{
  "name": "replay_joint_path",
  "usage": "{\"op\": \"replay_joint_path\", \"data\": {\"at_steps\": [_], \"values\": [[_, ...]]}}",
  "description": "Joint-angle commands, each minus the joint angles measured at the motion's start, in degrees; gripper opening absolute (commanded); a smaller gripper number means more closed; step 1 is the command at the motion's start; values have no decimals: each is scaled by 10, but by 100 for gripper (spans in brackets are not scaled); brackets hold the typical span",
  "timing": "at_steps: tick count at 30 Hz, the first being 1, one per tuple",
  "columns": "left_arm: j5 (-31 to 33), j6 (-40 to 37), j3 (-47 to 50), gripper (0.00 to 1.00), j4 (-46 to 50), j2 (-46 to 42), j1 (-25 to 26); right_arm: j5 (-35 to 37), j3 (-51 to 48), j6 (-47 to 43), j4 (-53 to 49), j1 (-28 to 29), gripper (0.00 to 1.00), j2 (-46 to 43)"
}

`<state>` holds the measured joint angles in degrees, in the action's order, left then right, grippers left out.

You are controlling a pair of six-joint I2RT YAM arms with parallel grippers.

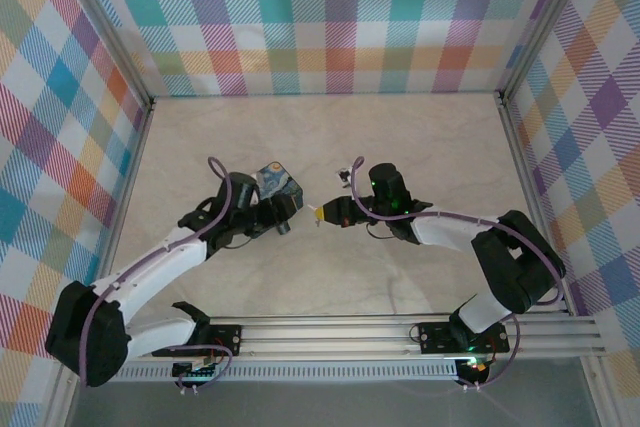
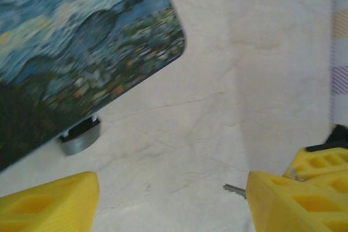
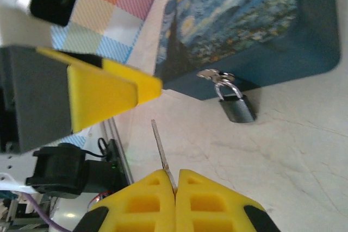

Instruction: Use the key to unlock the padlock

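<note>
The small dark padlock (image 3: 237,107) hangs by its metal shackle from the latch of the dark blue box (image 3: 244,20) and rests on the table. In the left wrist view the padlock (image 2: 80,134) sits under the box edge. My right gripper (image 3: 175,175) is shut on the thin grey key (image 3: 161,148), whose blade points away from the fingers, short of the padlock. Beyond my open left gripper (image 2: 173,202), nothing between its fingers, shows the key tip (image 2: 234,189). From above, the right gripper (image 1: 327,214) faces the left gripper (image 1: 276,211) beside the box (image 1: 276,183).
One yellow finger (image 3: 103,88) of the left gripper hangs close above the key blade. Plaid walls enclose the pale table (image 1: 330,137) on three sides. An aluminium rail (image 1: 340,332) with both arm bases runs along the near edge. Purple cables follow both arms.
</note>
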<state>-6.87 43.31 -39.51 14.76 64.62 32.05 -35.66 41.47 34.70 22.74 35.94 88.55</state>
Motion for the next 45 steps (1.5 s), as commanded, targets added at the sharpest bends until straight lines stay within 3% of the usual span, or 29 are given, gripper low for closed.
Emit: {"op": "replay_joint_path", "data": {"at_steps": [1,6,15,21,31,38,41,45], "values": [[171,75,30,72,55,7,70,35,13,-47,-78,-13,0,-8],[251,98,2,72,33,121,136,46,13,-61,-116,-18,0,-12],[343,128,-46,72,28,224,142,46,-7,-86,-156,-18,0,-67],[351,121,-85,64,17,300,142,35,-19,-89,-153,-18,0,-78],[395,125,-135,42,33,368,142,23,-22,-79,-149,-18,0,-73],[366,89,-155,12,62,352,126,23,-27,-77,-154,-18,0,-70],[332,75,-160,11,88,312,109,14,-32,-68,-145,-16,0,-64],[227,66,-160,11,103,242,69,27,-27,-57,-137,3,0,-55]]}}
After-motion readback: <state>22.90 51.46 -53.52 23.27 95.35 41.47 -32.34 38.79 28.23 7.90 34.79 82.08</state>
